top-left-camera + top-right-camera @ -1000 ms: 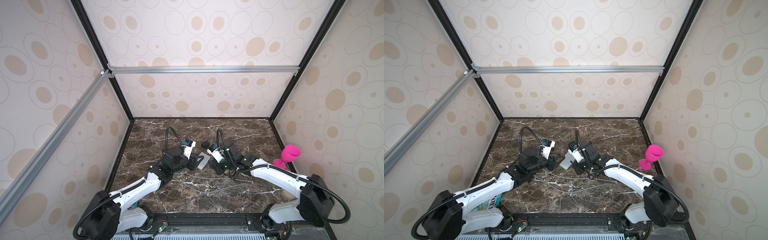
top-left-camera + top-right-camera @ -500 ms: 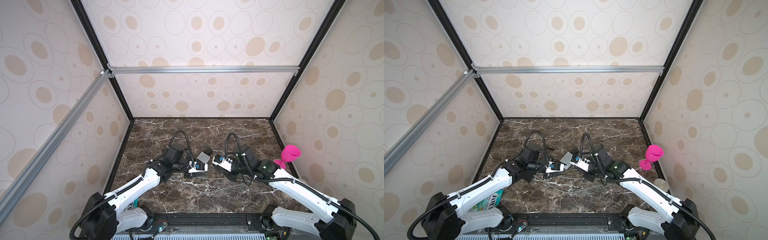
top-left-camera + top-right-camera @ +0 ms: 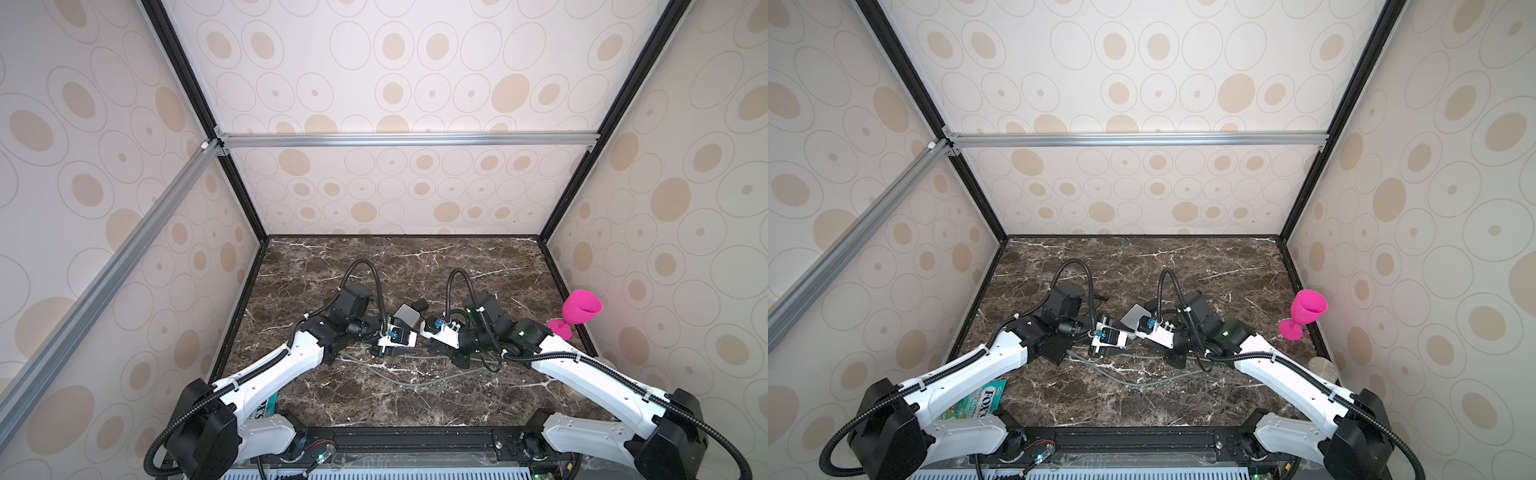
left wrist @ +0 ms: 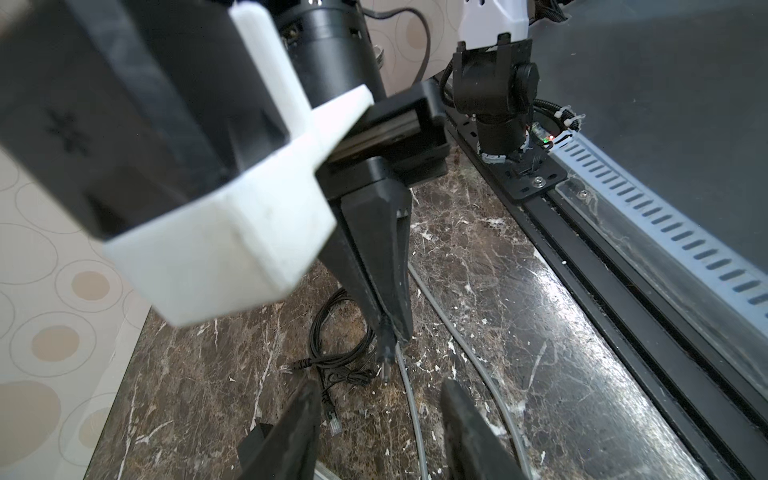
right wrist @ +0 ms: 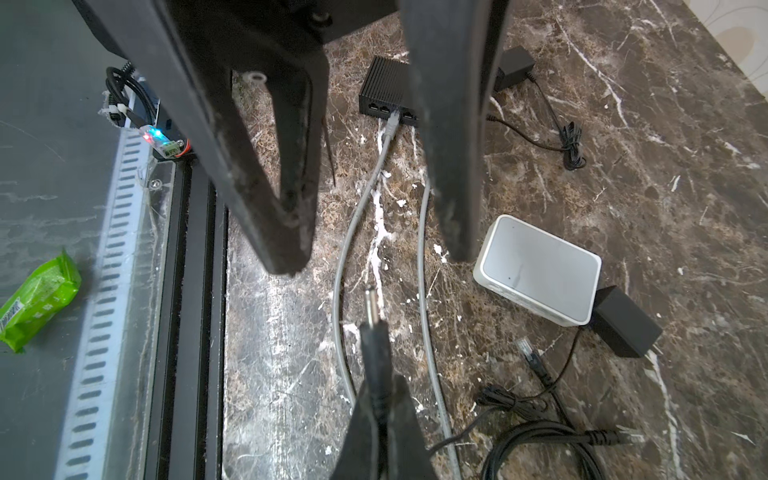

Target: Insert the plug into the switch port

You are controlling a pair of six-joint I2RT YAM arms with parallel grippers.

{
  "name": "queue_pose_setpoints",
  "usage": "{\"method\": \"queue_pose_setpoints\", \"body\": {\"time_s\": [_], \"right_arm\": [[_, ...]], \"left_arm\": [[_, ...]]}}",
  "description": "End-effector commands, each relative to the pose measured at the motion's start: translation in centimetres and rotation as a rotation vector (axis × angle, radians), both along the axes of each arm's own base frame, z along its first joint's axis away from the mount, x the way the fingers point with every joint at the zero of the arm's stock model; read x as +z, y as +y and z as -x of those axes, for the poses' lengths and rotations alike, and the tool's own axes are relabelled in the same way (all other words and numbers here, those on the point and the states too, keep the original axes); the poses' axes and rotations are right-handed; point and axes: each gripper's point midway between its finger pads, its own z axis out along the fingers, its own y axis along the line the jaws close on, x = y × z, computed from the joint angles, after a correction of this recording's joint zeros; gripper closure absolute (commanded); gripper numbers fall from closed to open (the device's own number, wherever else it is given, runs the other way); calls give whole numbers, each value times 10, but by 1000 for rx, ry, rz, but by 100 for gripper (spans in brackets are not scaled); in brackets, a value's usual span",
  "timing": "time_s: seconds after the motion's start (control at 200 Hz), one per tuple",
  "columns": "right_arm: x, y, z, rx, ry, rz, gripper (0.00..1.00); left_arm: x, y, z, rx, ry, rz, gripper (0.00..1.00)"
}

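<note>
My right gripper [image 5: 380, 388] is shut on a black barrel plug [image 5: 376, 345], whose metal tip sticks out past the fingertips above the marble floor. In the left wrist view the same plug [image 4: 384, 357] hangs from the right gripper's fingers [image 4: 374, 257]. My left gripper [image 4: 380, 419] is open and empty, facing that plug. A white-and-grey switch [image 5: 536, 266] lies flat to one side; its ports do not show. A small black switch [image 5: 382, 93] has a grey cable in one port. In both top views the grippers [image 3: 388, 352] [image 3: 434, 351] meet just in front of the grey switch [image 3: 407, 314] [image 3: 1136, 316].
Grey cables [image 3: 399, 380] trail across the floor. A coiled black cord [image 5: 540, 440], a loose network plug [image 5: 530, 353] and two black adapters [image 5: 623, 322] [image 5: 513, 66] lie near the switches. A pink goblet [image 3: 579, 309] stands at the right wall; a green packet [image 5: 39, 299] lies beyond the front rail [image 4: 623, 291].
Both grippers have drawn back from beside the grey switch toward the front and now face each other. The left jaws have opened a little wider. The right stays shut on the plug.
</note>
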Motion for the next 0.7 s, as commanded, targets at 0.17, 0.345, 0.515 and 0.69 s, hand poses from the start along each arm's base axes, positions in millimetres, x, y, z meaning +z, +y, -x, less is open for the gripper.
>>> {"method": "queue_pose_setpoints", "body": {"time_s": [0.17,0.345,0.515,0.69], "right_arm": [[18,14,-1,24,-16,-59,100],[18,16,-2,21,-9,-54,100],[20,17,-1,21,-13,-61,100],[23,15,-1,13,-22,-64,100]], "left_arm": [[23,-6,6,-35,-5,51,56],[26,-11,4,-28,29,53,68],[19,-14,0,-20,47,17,78],[12,-14,-3,-5,57,-16,74]]}}
